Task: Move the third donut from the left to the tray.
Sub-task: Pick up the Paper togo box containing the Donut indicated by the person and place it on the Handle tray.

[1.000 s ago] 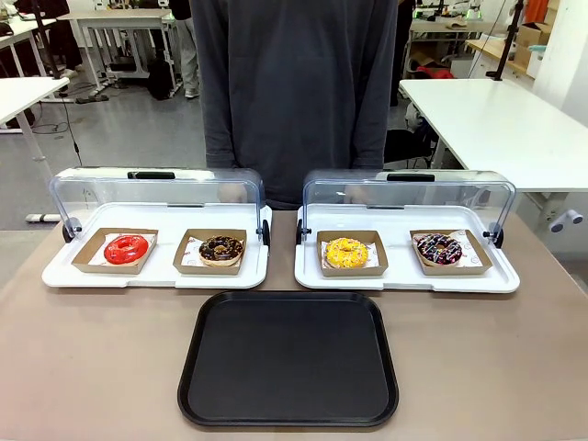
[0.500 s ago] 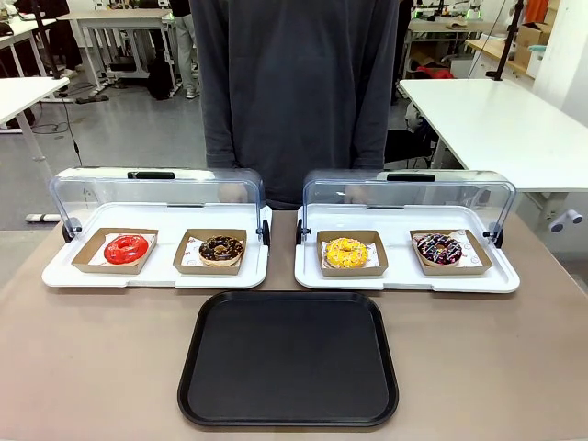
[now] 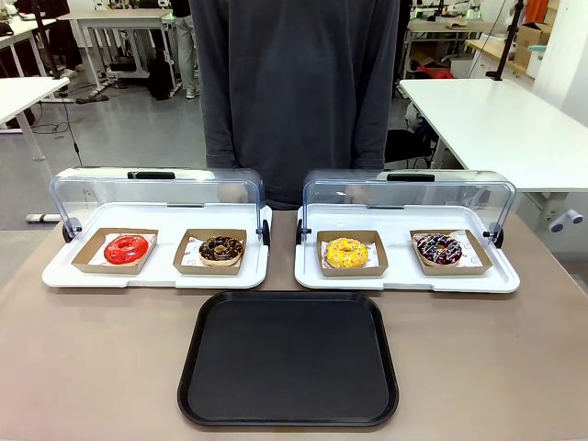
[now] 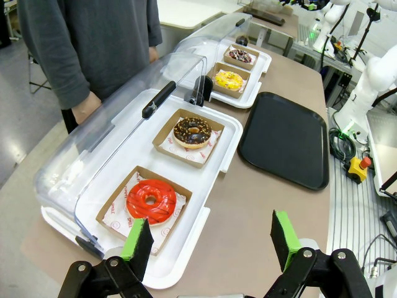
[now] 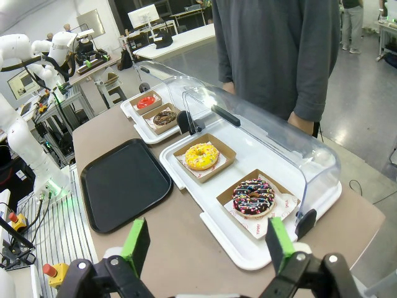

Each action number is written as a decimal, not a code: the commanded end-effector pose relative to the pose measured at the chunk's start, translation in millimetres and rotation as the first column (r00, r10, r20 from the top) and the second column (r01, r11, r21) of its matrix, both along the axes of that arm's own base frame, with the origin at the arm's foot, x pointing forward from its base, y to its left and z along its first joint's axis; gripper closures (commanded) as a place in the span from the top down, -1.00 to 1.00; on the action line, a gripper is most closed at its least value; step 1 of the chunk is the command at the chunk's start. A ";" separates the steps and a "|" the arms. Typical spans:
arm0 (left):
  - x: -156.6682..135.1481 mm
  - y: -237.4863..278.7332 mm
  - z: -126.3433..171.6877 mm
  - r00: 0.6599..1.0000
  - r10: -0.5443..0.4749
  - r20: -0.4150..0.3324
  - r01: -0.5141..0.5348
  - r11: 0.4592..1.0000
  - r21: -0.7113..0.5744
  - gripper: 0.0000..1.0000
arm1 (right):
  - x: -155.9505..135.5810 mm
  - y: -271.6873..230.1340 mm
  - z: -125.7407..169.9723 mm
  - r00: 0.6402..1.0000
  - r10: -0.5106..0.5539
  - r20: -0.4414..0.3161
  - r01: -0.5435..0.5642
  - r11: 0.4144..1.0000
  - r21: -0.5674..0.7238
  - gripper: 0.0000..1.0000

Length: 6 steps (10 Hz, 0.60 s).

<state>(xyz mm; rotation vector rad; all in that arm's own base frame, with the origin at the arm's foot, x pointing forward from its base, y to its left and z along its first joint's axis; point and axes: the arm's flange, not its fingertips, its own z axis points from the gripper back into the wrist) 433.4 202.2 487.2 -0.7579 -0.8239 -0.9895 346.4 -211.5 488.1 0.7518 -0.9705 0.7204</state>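
From the robot's side of the desk [image 3: 92, 367], the third donut [image 3: 346, 252], yellow-iced with small white sprinkles, sits in its shallow brown cardboard holder [image 3: 323, 267] on the right-hand white tray [image 3: 404, 281], in the left of that tray's two spots. Beside it on the same tray is a dark donut with coloured sprinkles [image 3: 439, 248], also in a cardboard holder. The left-hand white tray [image 3: 156, 277] carries a red-iced donut [image 3: 126, 248] and a chocolate-iced donut [image 3: 221, 248]. Both white trays have their clear domed lids [image 3: 409, 193] swung up at the back, towards the person [image 3: 294, 92] in a dark grey top standing at the far edge. The black tray [image 3: 288, 358] lies nearer the robot, centred in front of the gap between the two white trays and just apart from them; the yellow donut has not yet been moved onto it. The left pincer [image 4: 209, 236] hangs above the desk's end near the red donut, its green-padded fingers spread wide and grasping nothing. The right pincer [image 5: 208, 245] hovers over the opposite end near the sprinkled donut, likewise released, with nothing between its fingers.
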 end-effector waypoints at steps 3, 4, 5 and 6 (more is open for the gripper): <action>-0.6 -0.3 0.4 1.000 -0.002 -0.007 0.002 1.000 0.002 1.00 | 2.4 -0.1 1.6 1.000 0.002 0.028 -0.002 1.000 0.014 1.00; -0.6 -0.3 0.4 1.000 -0.002 -0.007 0.002 1.000 0.002 1.00 | 2.4 -0.1 1.6 1.000 0.002 0.028 -0.002 1.000 0.014 1.00; -0.6 -0.3 0.4 1.000 -0.002 -0.007 0.002 1.000 0.002 1.00 | 2.4 -0.1 1.6 1.000 0.002 0.028 -0.002 1.000 0.014 1.00; -0.6 -0.3 0.4 1.000 -0.002 -0.007 0.002 1.000 0.002 1.00 | 2.4 -0.1 1.6 1.000 0.002 0.028 -0.002 1.000 0.014 1.00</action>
